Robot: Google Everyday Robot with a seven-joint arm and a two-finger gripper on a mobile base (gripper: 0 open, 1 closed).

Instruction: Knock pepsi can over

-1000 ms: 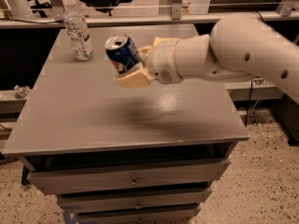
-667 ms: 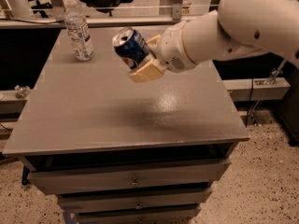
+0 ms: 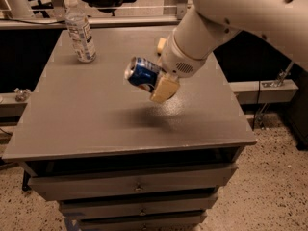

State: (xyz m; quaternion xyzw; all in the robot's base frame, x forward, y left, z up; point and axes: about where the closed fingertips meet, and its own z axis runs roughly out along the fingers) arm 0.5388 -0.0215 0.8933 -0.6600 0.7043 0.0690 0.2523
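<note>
Tipped further over than before, the pepsi can [image 3: 142, 74] hangs above the counter [image 3: 96, 114], clamped in the tool [image 3: 157, 72].

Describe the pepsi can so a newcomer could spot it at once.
Find the grey cabinet top. Above its middle, the robot's gripper is shut on the pepsi can, holding it tilted in the air. It is short, blue and metal, unlike the tall clear water bottle standing at the back left.

Tilted pepsi can [image 3: 142, 74] in pincer [image 3: 161, 70] — above table [image 3: 96, 124].
</note>
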